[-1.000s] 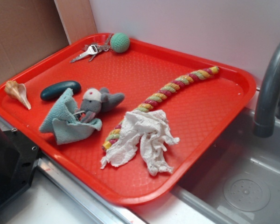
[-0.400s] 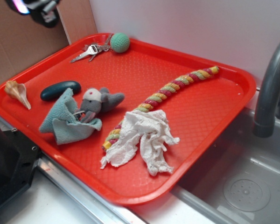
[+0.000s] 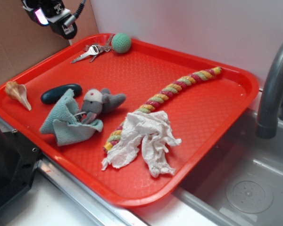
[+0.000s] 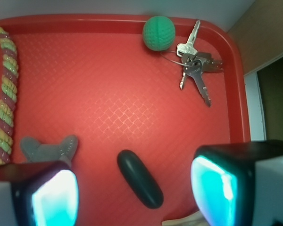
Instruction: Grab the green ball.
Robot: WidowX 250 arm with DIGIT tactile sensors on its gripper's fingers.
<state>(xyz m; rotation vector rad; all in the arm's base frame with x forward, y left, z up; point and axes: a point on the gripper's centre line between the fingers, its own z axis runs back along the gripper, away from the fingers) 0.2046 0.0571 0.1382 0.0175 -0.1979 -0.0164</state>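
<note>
The green ball (image 3: 121, 43) is a small knitted teal-green sphere at the far corner of the red tray (image 3: 212, 115). In the wrist view the green ball (image 4: 159, 32) sits at the top, beside a bunch of keys (image 4: 196, 65). My gripper (image 3: 52, 14) hangs high over the tray's far left edge, well left of the ball. It is open, and its glowing cyan fingertips (image 4: 54, 197) stand wide apart with nothing between them. My gripper (image 4: 134, 195) looks down on a dark oblong pebble (image 4: 139, 178).
On the tray lie keys (image 3: 91, 51), a dark pebble (image 3: 61, 92), a seashell (image 3: 17, 92), a grey toy mouse (image 3: 101, 102) on a blue cloth (image 3: 66, 120), a braided rope (image 3: 174, 88) and crumpled white tissue (image 3: 144, 141). A sink and faucet (image 3: 273, 89) stand at the right.
My gripper came into the exterior view at the upper left and moved right and down toward the tray. Nothing on the tray has moved.
</note>
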